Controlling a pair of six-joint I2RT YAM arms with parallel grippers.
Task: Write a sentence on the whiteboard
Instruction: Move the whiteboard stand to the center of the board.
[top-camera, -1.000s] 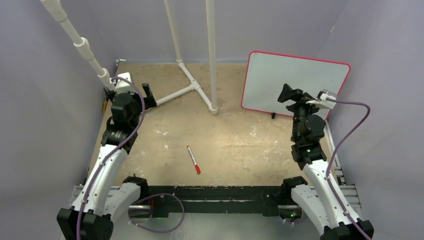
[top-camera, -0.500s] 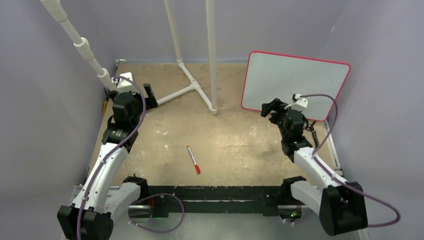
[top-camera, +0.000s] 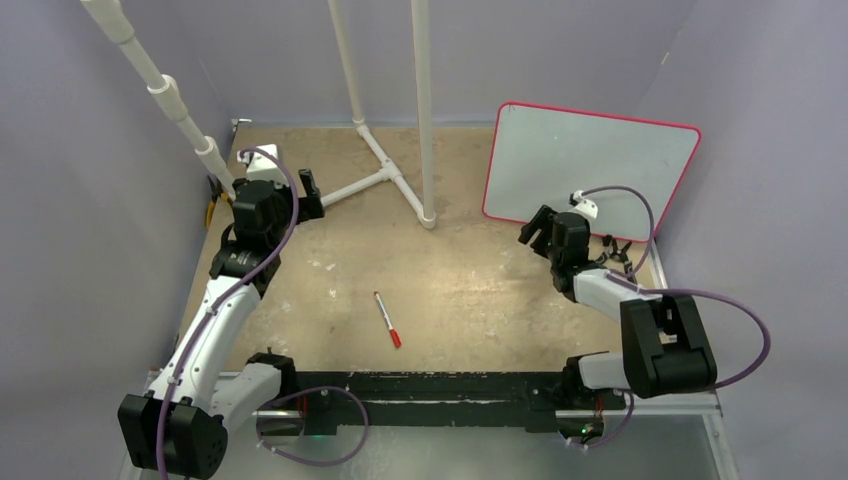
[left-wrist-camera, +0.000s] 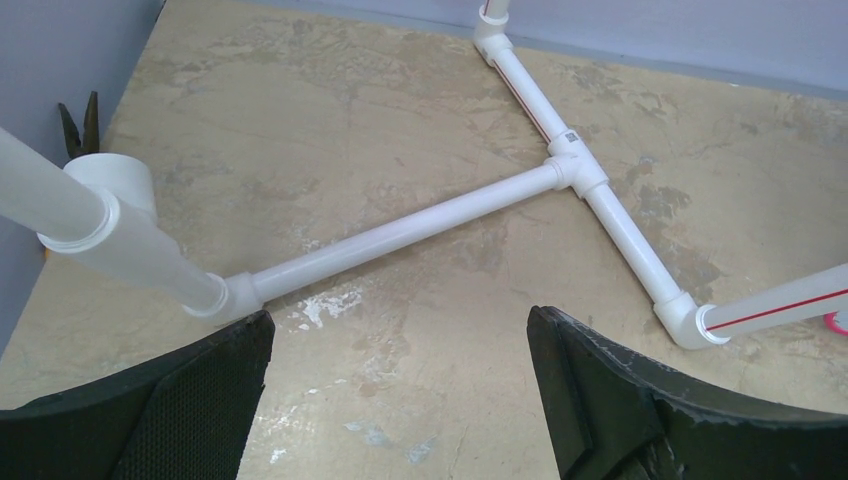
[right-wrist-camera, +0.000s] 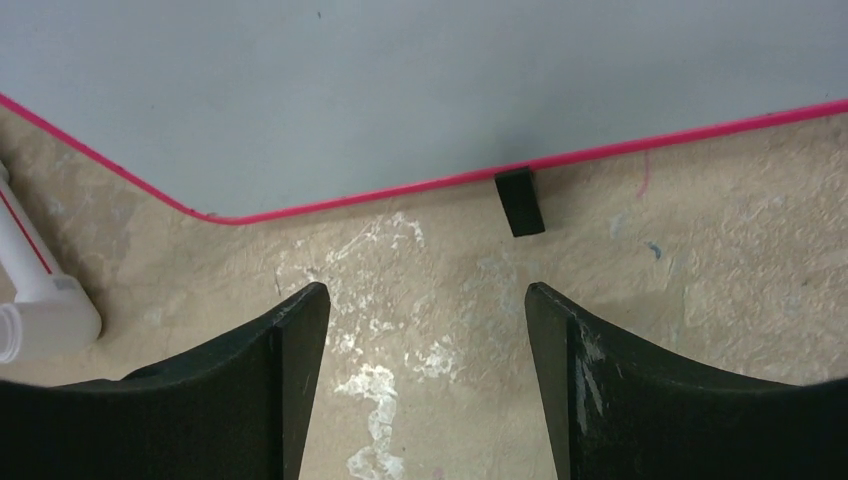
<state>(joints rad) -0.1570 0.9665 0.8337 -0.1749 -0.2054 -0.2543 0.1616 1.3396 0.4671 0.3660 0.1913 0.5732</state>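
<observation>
The marker (top-camera: 387, 320) is lying on the surface (top-camera: 470, 290) along 11-to-5 o'clock, at 8 o'clock from the spread, empty right gripper (top-camera: 533, 226).

Nothing readable here, honestly. The whiteboard (top-camera: 590, 165), upper right of the top view, has no lettering I can make out. The small grey sticker (left-wrist-camera: 568, 138) on the pipe tee (left-wrist-camera: 578, 175), upper middle of the left wrist view, is too tiny to read.
</observation>
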